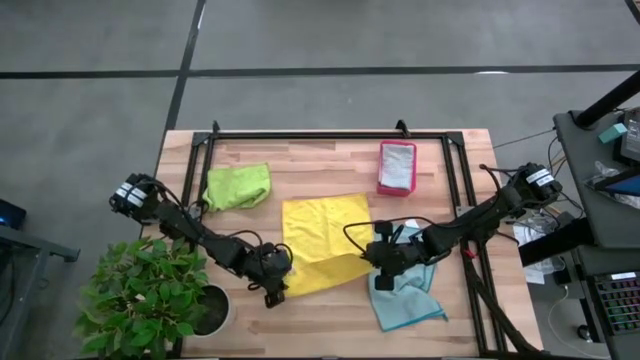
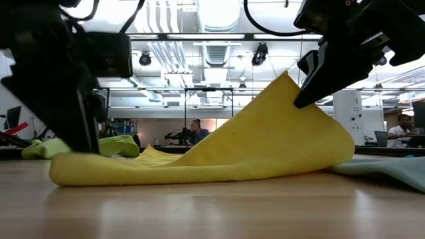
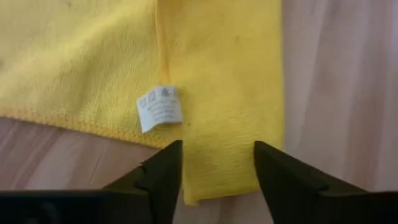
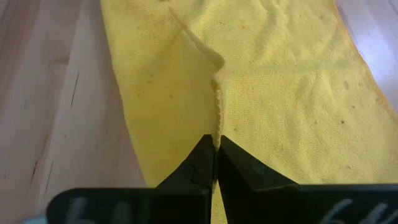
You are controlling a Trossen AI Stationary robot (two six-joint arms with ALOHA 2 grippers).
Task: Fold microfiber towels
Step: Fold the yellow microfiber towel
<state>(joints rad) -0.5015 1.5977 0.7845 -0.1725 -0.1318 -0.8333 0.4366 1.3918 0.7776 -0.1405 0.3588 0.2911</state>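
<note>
A yellow microfiber towel lies spread on the middle of the wooden table. Its right edge is pulled up into a peak. My right gripper is shut on that edge. My left gripper stands open at the towel's near left corner, one finger on either side of it. That corner lies flat on the wood, next to a white label. A lime green towel lies bunched at the far left. A light blue towel lies at the near right. My right gripper pinches a raised fold of the yellow towel's right edge between its two shut fingers, slanting down from the table's right. That edge is lifted off the table into a peak. The rest of the towel slopes down slack and lies on the wood.
A pink-red tray holding a grey cloth stands at the far right. A black frame runs along the table's far edge and down its sides. A potted plant stands off the near left corner. People sit in the room behind.
</note>
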